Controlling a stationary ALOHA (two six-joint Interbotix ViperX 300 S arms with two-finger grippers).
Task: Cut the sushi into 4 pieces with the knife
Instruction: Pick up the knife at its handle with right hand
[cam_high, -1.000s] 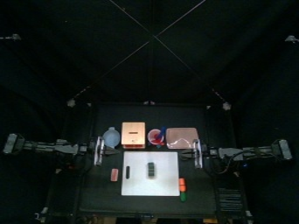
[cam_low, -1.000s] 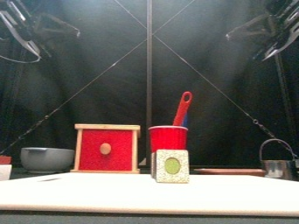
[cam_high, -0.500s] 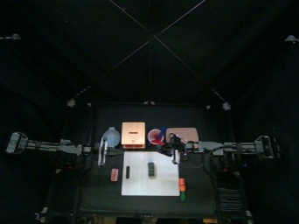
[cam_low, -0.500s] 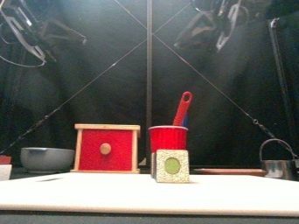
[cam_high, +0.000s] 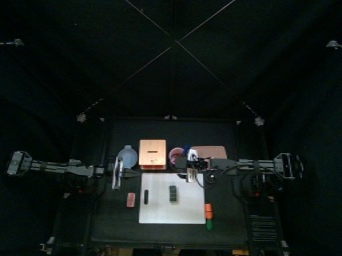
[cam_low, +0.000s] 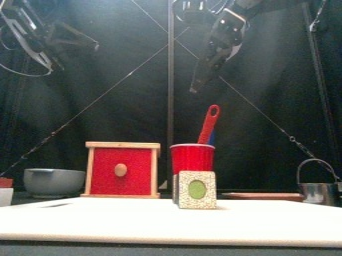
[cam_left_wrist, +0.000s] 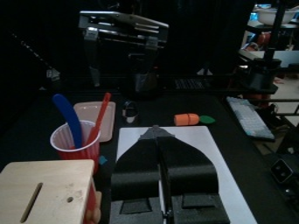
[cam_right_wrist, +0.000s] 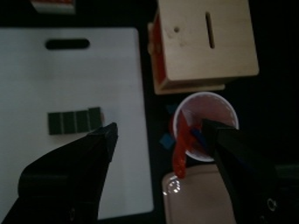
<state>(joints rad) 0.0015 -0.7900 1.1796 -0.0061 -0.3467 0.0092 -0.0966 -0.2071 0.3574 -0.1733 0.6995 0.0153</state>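
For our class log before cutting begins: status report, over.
Right gripper open, high above red cup. Left gripper shut, at table's left. Sushi roll whole on white board, red knife in cup. Nothing blocking the cup.

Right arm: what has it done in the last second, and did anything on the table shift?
The right gripper swung in from the table's right side toward the middle and now hangs above the red cup, jaws open, holding nothing. The left gripper stayed at the left, jaws shut. The sushi roll, white board and wooden box have not moved.
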